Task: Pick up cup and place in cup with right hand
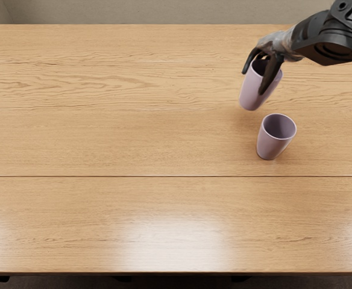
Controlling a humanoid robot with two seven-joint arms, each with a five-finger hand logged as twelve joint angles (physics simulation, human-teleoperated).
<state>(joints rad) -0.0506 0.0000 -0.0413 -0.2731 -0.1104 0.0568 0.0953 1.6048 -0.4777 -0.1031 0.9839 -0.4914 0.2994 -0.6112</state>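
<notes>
Head view: A robot's right hand [275, 45] holds a pale purple cup [251, 95] by its upper part in the upper right of the frame. The dark fingers [271, 73] are partly curled, bent downward around the rim and closed on the cup, with one long finger crossing the near side and another reaching down at the left of the rim. The hand's light-colored back meets a black, jointed arm [331, 37] that enters from the right edge of the frame.

The held cup hangs mouth up, its base toward the lower left, and appears to be off the wooden table [116, 138] (a soft shadow lies on the boards just below it). Right of center, a little lower in the frame, a second cup [271, 146] of the same pale purple stands upright on the table, its open mouth showing a darker inside. The two cups are near each other but apart, the held one above and slightly left in the frame. A plain beige wall [134, 11] runs along the top.
</notes>
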